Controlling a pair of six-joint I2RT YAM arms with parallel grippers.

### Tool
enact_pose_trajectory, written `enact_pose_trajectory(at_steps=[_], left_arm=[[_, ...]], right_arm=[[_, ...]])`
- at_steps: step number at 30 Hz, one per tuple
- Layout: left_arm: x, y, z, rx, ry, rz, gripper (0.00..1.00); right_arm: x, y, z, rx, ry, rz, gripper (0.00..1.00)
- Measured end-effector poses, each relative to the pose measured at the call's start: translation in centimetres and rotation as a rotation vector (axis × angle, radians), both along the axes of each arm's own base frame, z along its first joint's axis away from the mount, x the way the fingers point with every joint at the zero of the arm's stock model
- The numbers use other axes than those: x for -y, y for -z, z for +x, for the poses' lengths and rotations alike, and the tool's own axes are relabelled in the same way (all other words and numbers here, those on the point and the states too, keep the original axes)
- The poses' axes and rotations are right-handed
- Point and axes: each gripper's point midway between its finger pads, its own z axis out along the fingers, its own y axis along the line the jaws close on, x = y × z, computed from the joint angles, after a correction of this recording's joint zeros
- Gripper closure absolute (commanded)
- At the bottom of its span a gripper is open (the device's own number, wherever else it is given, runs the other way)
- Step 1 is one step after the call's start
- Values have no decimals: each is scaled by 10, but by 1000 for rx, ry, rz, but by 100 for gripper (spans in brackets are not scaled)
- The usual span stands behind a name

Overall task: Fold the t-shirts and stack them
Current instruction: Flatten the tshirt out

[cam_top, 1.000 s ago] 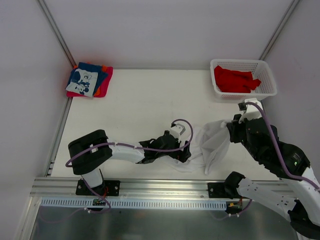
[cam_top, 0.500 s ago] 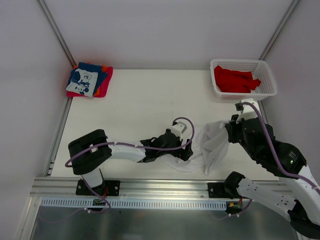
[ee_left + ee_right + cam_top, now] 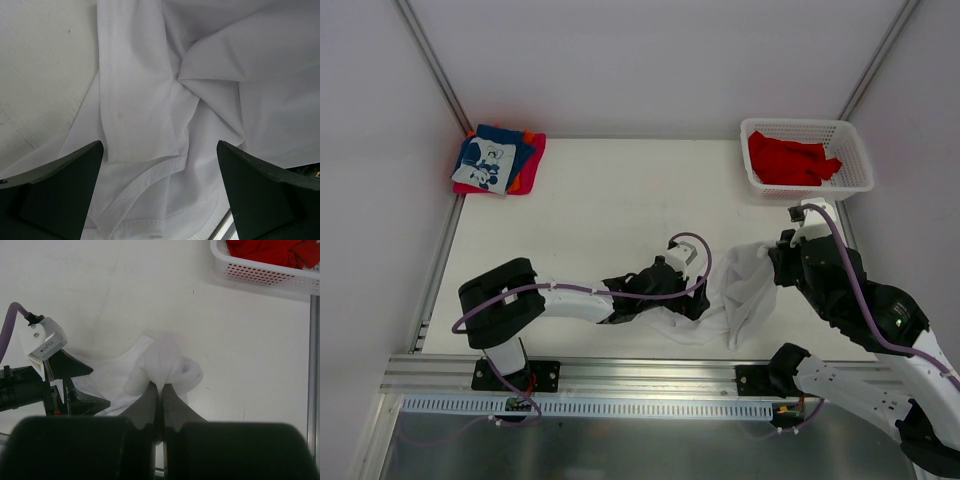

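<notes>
Your right gripper (image 3: 160, 386) pinches a raised bunch of the crumpled plain white cloth t-shirt (image 3: 745, 285). Your left gripper (image 3: 159, 146), spread wide, sits over its 9 o'clock edge.

Open tabletop (image 3: 620, 200) between folded shirts (image 3: 498, 160) and basket (image 3: 810, 190); white shirt (image 3: 745, 285) near front.

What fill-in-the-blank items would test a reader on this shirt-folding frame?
1. The right gripper is shut on the ____ t-shirt.
2. The left gripper, over that shirt, has its jaws ____.
3. The cloth in the basket is ____.
4. The folded stack lies at the table's far ____ corner.
Missing words: white; open; red; left.
</notes>
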Motion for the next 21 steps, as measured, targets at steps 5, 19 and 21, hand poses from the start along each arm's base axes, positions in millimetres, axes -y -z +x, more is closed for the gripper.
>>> enact_pose_trajectory(at_steps=[5, 19, 21], left_arm=[[1, 2, 0, -3, 0, 3, 3], [3, 2, -6, -45, -13, -19, 16], [4, 2, -8, -49, -10, -19, 20]], right_arm=[[0, 0, 0, 0, 0, 0, 99], [1, 4, 1, -3, 7, -5, 99], [1, 4, 1, -3, 8, -5, 100]])
